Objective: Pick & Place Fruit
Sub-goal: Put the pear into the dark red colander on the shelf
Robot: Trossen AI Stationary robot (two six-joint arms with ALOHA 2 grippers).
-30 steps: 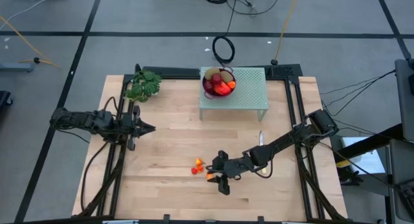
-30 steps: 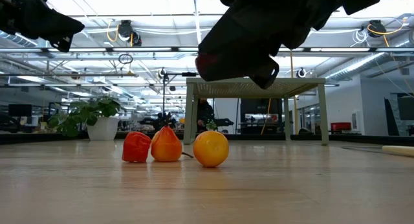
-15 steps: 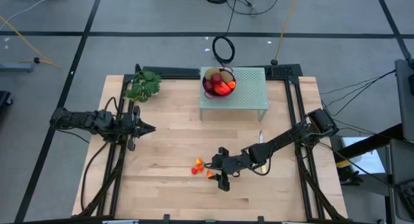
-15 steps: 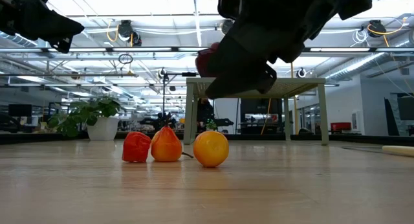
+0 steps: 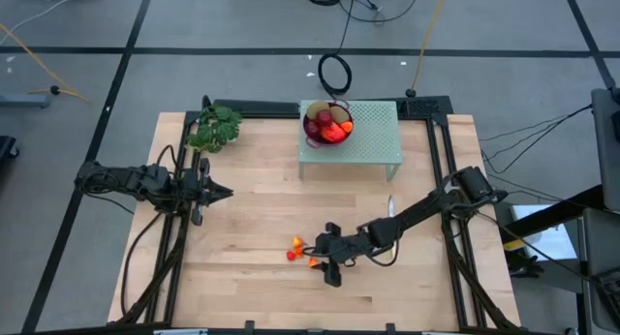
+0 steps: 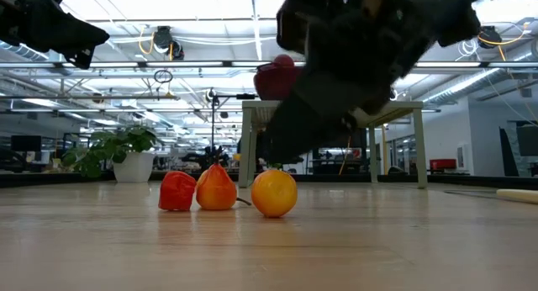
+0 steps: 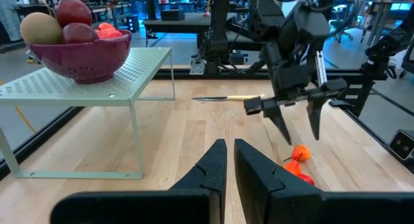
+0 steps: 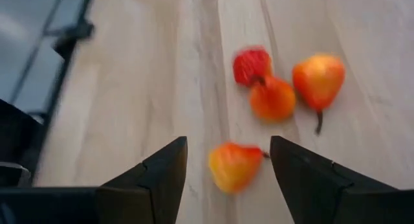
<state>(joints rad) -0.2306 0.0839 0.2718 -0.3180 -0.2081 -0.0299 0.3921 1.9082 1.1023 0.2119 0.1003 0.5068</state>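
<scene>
The right gripper [image 8: 226,160] hangs low over the wooden table [image 5: 252,219], fingers spread and empty, straddling one small orange-red fruit [image 8: 234,166] so they can shut on it. Three more tiny fruits [image 8: 272,98] lie just beyond. The maroon perforated bowl [image 5: 327,125] on the pale green stand [image 5: 373,141] already holds fruit. The left gripper [image 5: 221,192] waits closed, well apart

Orange-red fruit [image 8: 235,166] on pale wood table [image 8: 149,88]; magenta bowl [image 7: 81,59].
</scene>
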